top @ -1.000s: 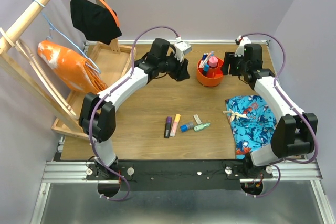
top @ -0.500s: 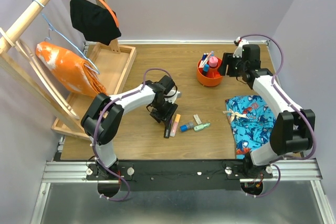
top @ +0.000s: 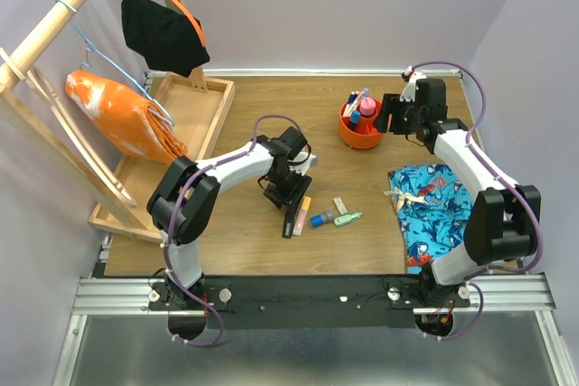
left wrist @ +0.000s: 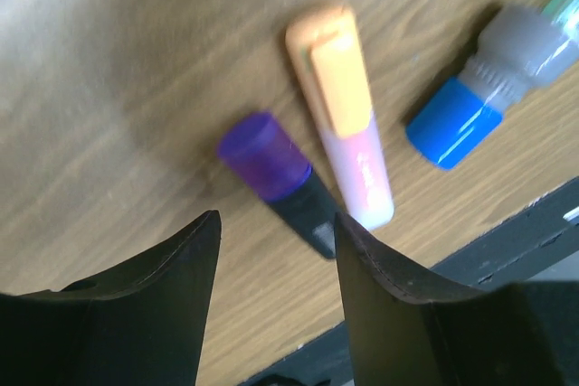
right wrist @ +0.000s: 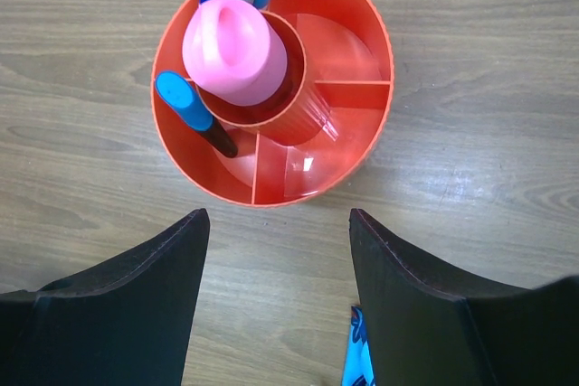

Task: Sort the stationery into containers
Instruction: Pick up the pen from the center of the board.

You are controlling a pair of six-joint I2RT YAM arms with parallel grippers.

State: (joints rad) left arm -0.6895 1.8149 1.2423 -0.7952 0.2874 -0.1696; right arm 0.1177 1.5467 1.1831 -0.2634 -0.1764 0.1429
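Several stationery items lie on the table's middle: a purple marker (top: 289,221), an orange-pink marker (top: 302,214), a blue-capped piece (top: 321,218), a small eraser (top: 340,205) and a green piece (top: 348,218). My left gripper (top: 288,191) is open, low over the purple marker (left wrist: 265,157), which lies just ahead of the jaws beside the orange-pink marker (left wrist: 341,115). The round orange-red pot (top: 362,133) stands at the back right with pens and a pink marker (right wrist: 235,51) in it. My right gripper (top: 389,115) is open and empty beside the pot (right wrist: 362,164).
A blue patterned cloth (top: 432,210) lies at the right. A light-wood tray (top: 194,110) stands at the left under a wooden rack with hangers, an orange garment (top: 113,115) and a black one (top: 161,33).
My left arm has swung from the back near the pot down to the markers in the middle, then edged slightly right. The right arm has hardly moved.
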